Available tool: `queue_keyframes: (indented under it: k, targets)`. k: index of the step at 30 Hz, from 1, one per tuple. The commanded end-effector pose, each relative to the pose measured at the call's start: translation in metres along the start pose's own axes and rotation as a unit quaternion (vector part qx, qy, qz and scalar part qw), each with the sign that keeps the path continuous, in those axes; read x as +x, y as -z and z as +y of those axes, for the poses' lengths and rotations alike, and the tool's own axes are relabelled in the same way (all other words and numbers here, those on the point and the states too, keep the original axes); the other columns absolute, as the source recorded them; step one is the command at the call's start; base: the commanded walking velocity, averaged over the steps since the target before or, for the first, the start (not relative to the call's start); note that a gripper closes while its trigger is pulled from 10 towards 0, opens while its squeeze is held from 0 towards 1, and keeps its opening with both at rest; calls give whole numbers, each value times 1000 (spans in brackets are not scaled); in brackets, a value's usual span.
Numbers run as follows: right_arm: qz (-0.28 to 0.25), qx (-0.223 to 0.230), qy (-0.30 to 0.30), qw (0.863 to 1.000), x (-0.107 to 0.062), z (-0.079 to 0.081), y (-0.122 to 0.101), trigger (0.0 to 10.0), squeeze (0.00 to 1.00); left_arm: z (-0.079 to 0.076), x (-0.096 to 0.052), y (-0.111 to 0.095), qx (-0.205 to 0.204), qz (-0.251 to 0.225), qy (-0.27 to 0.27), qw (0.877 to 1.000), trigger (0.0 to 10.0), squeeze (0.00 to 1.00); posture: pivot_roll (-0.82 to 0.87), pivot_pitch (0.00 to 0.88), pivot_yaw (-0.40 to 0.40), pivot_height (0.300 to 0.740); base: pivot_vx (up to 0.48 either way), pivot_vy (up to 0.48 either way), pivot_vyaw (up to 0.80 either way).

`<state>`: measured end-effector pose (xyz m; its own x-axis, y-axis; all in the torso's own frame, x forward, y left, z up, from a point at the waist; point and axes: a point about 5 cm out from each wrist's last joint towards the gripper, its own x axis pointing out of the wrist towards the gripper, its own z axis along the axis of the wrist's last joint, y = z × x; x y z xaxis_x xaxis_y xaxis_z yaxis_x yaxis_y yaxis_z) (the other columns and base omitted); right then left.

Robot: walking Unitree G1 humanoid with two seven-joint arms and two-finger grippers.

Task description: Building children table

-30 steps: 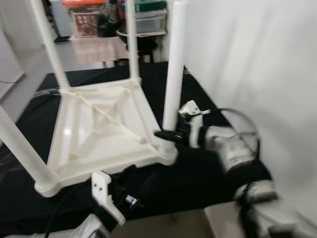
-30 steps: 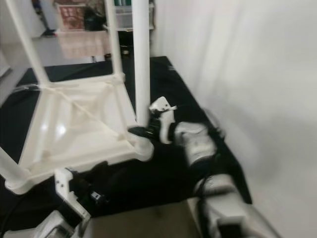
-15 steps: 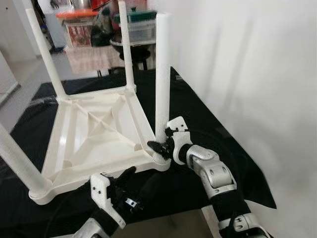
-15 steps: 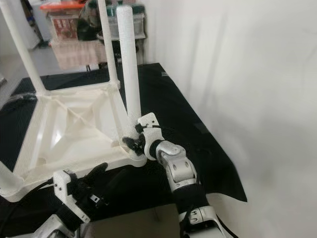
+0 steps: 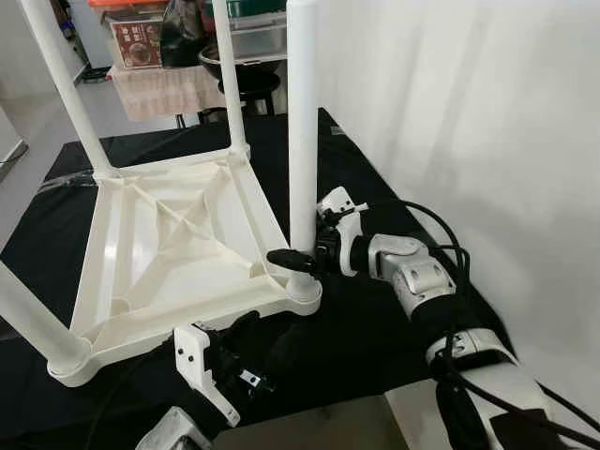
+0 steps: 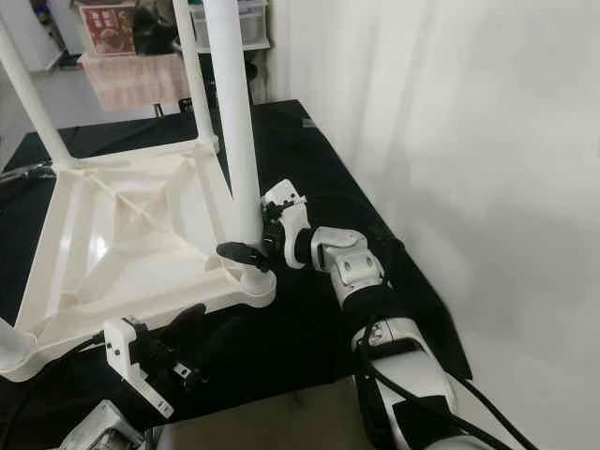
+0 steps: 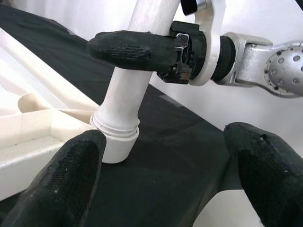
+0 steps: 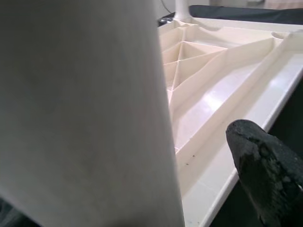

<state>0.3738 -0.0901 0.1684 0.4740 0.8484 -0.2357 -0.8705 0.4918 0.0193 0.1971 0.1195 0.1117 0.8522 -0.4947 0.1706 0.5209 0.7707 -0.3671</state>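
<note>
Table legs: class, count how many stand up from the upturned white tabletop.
4: near-right leg held by the right gripper; far-right leg; far-left leg; near-left leg. None seems hidden.

We look across a black cloth spread over a table beside a white wall; beyond it stand a red-lidded storage box, clear plastic drawers and a draped table.

The upturned table top is cream-white with pale ribbing, and the leg at its near corner is plain white. Under the table top lies a black cloth. Beside the leg, the right gripper has black fingers and a silver arm.
</note>
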Motion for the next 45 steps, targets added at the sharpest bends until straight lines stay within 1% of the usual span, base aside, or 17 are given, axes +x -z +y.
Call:
queue_keyframes:
  k: [1,2,3,6,7,15,24,25,26,37,39,40,41,42,43,44,45]
  targets:
    - [14,-22,-14,1000,6,3,-2,10000,0,3,-1,1,5,2,-9,1000,10000,0,43,0,-18,740,0,0,0]
    - [10,-16,-19,1000,7,2,-6,10000,0,4,-1,1,5,2,-9,1000,10000,0,43,0,-18,740,0,0,0]
    - [3,-10,-25,1000,6,1,-11,6745,0,4,-1,2,6,3,-10,1000,10000,0,49,0,-18,740,0,0,0]
    - [-3,-6,-32,999,6,-1,-14,6157,0,4,-1,3,6,3,-10,1000,10000,0,49,0,-18,740,0,0,0]
    - [-12,-1,-42,999,3,-2,-18,0,0,4,0,3,5,3,-10,1000,10000,0,46,0,-16,740,0,0,0]
    - [-25,8,-79,997,-7,-6,-8,0,0,3,-1,4,1,4,-7,1000,10000,0,29,0,-6,740,0,0,0]
    - [-29,18,-35,999,-19,-9,15,0,0,2,-3,3,1,4,-6,1000,10000,0,25,0,0,740,0,0,0]
    - [-33,33,61,997,-10,-6,24,0,0,2,-5,3,2,4,-7,1000,10000,0,19,0,-11,740,0,0,0]
    - [-38,54,182,981,-4,-3,33,0,0,2,-8,2,3,4,-7,1000,10000,0,19,0,-11,740,0,0,0]
    - [-39,58,206,976,-3,-3,36,0,0,2,-8,2,3,4,-8,1000,10000,0,19,0,-11,740,0,0,0]
    - [-3,26,211,977,10,36,56,0,0,2,-8,-1,3,4,-8,1000,10000,0,-8,0,7,740,0,0,0]
    - [-2,18,208,978,13,46,56,5922,0,2,-8,-1,2,2,-9,1000,10000,0,-9,0,8,740,0,0,0]
    - [-2,18,208,978,13,46,56,5922,0,2,-8,-1,2,2,-9,1000,10000,0,-9,0,8,740,0,0,0]
    - [-5,21,183,983,16,52,54,10000,0,2,-7,-2,1,2,-9,1000,10000,0,-6,0,6,740,0,0,0]
    - [-13,24,163,986,16,52,50,10000,0,2,-7,-1,0,1,-9,1000,10000,0,-6,0,6,740,0,0,0]
    - [-37,28,103,994,18,48,39,10000,1000,2,-6,-1,-1,1,-8,1000,10000,0,-3,0,4,740,0,0,0]
    - [-37,28,103,994,18,48,39,10000,1000,2,-6,-1,-1,1,-8,1000,10000,0,-3,0,4,740,0,0,0]
